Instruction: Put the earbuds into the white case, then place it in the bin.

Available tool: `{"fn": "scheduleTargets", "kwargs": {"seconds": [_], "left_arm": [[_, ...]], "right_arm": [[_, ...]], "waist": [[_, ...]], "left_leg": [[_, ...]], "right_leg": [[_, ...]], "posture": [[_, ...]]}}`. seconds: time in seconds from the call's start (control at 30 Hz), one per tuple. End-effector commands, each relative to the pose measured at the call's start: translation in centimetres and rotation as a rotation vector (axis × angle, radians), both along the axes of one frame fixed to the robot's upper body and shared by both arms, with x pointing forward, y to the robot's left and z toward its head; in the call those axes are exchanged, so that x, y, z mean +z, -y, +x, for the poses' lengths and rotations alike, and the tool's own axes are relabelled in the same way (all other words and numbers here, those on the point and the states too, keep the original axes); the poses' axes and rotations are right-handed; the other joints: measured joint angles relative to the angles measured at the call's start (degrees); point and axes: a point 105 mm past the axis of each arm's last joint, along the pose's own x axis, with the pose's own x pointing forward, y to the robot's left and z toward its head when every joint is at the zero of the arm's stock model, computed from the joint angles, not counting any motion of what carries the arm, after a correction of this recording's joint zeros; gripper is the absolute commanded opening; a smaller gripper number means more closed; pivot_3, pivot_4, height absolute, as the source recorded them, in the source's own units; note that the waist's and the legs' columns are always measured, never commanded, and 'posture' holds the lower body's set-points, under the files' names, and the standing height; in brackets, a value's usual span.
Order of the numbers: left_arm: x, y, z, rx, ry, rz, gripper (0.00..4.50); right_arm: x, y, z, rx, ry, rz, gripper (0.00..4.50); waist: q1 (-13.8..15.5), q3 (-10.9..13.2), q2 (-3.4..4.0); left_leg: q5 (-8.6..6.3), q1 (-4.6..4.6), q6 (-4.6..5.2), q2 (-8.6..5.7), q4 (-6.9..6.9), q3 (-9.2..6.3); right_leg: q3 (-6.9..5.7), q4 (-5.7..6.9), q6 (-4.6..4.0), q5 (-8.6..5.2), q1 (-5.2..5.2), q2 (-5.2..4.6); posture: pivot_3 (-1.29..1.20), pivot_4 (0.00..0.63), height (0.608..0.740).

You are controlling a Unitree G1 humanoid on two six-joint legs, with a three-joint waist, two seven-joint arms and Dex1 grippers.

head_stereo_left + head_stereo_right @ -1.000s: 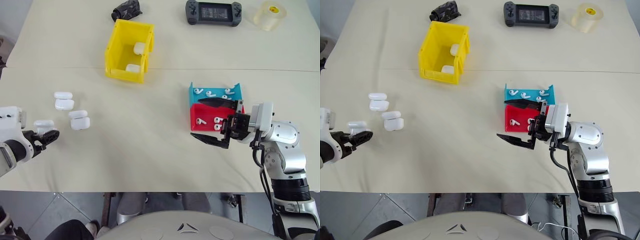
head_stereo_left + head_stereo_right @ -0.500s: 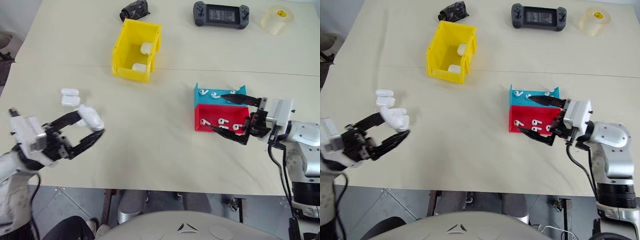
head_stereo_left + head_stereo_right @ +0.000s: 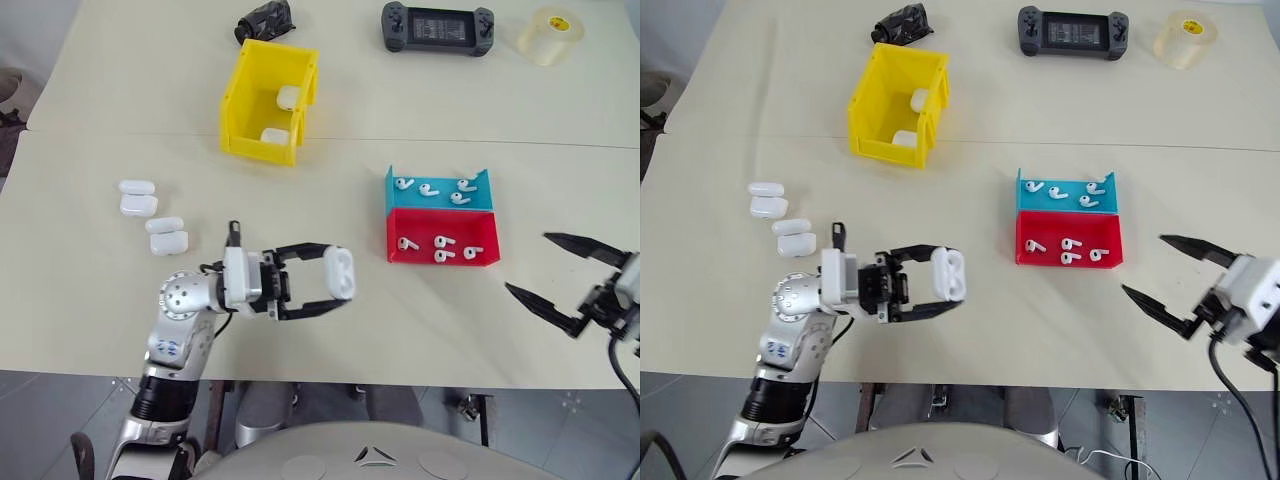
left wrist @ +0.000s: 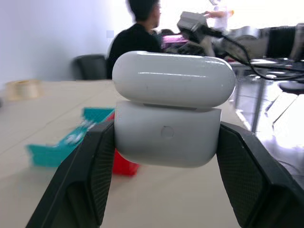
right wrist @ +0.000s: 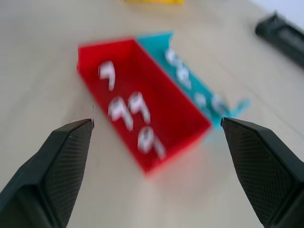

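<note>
Although the bin [image 3: 262, 95], at the upper left of the head view, already holds 2 white cases, the current cycle has barely begun. The left claw [image 3: 325, 287], low and left of centre, pinches the white case [image 3: 340, 274] above the worktop [image 3: 300, 210], lid open, its long axis running up-down in the frame. The right claw [image 3: 560, 285], at the lower right edge, is spread and empty. The earbuds [image 3: 437, 245] lie in the red tray [image 3: 440, 261] and blue tray [image 3: 440, 201], right of centre; loading, closing and binning remain.
</note>
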Motion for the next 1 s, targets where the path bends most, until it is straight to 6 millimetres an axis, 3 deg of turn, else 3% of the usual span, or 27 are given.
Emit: {"fn": "scheduleTargets", "kwargs": {"seconds": [0.03, 0.13, 0.37, 0.5, 0.63, 1.0], "left_arm": [[2.1, 2.2, -0.7, -0.111, 0.057, -0.120, 2.80], [3.4, 3.5, -1.3, -0.197, 0.096, -0.203, 2.80], [3.3, 3.2, -1.8, -0.235, 0.095, -0.219, 2.80], [3.2, 2.5, -1.8, -0.222, 0.099, -0.219, 2.80], [2.7, 1.9, -1.7, -0.192, 0.088, -0.203, 2.80], [1.8, 1.1, -1.8, -0.131, 0.053, -0.144, 2.80]], "right_arm": [[1.3, 1.8, -1.2, -0.027, 0.002, -0.073, 4.50], [1.6, 2.3, -1.3, -0.038, -0.027, -0.102, 4.50], [1.2, 0.8, 0.7, -0.030, -0.194, -0.247, 4.50], [1.9, -2.4, 3.0, 0.122, -0.279, -0.367, 4.50], [1.6, -3.7, 4.2, 0.172, -0.352, -0.452, 4.50], [0.2, -5.1, 8.1, 0.289, -0.351, -0.692, 4.50]], "waist": [[0.1, 0.0, 0.01], [0.2, 0.0, 0.00], [-0.3, -0.1, 0.10], [-0.6, -0.1, 0.22], [0.2, -0.1, 0.22], [0.2, 0.0, 0.20]], "left_leg": [[0.00, 0.10, 0.00, 0.01, 0.00, 0.07], [-0.05, 0.49, 0.10, 0.00, -0.06, 0.13], [-0.13, 0.78, 0.14, 0.11, -0.13, 0.14], [-0.14, 0.77, 0.15, 0.07, -0.08, 0.20], [-0.11, 0.67, 0.10, 0.10, -0.08, -0.09], [-0.14, 0.51, 0.11, -0.02, -0.07, -0.32]], "right_leg": [[0.09, 0.03, 0.00, 0.00, 0.04, 0.00], [0.17, -0.05, 0.00, 0.00, 0.46, -0.01], [0.23, -0.24, 0.00, -0.01, 0.77, 0.02], [0.27, -0.26, 0.00, 0.00, 0.77, -0.02], [0.03, -0.31, -0.02, -0.01, 0.73, -0.02], [-0.22, -0.46, -0.04, -0.02, 0.71, -0.16]], "posture": [[0.00, 0.150, 0.740], [0.00, 0.150, 0.740], [0.00, 0.150, 0.740], [0.00, 0.150, 0.740], [0.00, 0.150, 0.740], [0.00, 0.150, 0.740]]}}
